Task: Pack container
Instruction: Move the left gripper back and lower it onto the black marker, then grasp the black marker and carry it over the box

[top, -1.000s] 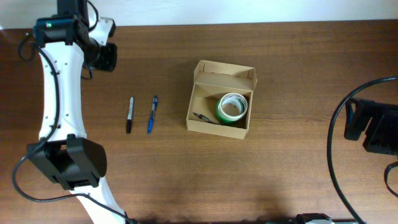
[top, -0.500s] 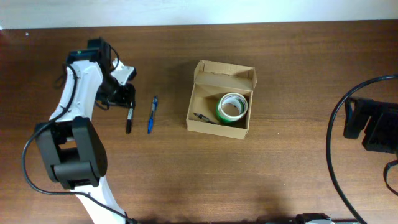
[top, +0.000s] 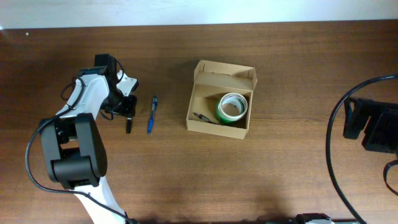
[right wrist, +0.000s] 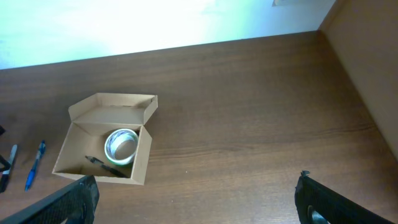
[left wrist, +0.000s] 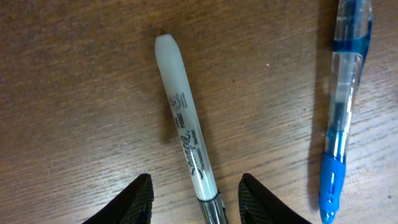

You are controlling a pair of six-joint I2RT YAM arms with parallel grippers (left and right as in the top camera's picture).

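On the brown table (top: 280,174), the left gripper (left wrist: 196,199) stood spread astride a Sharpie marker (left wrist: 180,124). The right gripper (right wrist: 196,202) gaped wide.

A dark brown wood-grain desk (top: 280,174) filled the scene, its grain running lengthwise. Along its far edge stood a pale wall (top: 199,11), brightly lit and washed bluish-white in the right wrist view. A plainer brown panel (right wrist: 373,56) bordered the desk's right side.

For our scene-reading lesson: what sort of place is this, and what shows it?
Likely a robotics lab workbench: a robot arm over a wooden table, a cardboard box holding a tape roll, and a marker and pen laid out.
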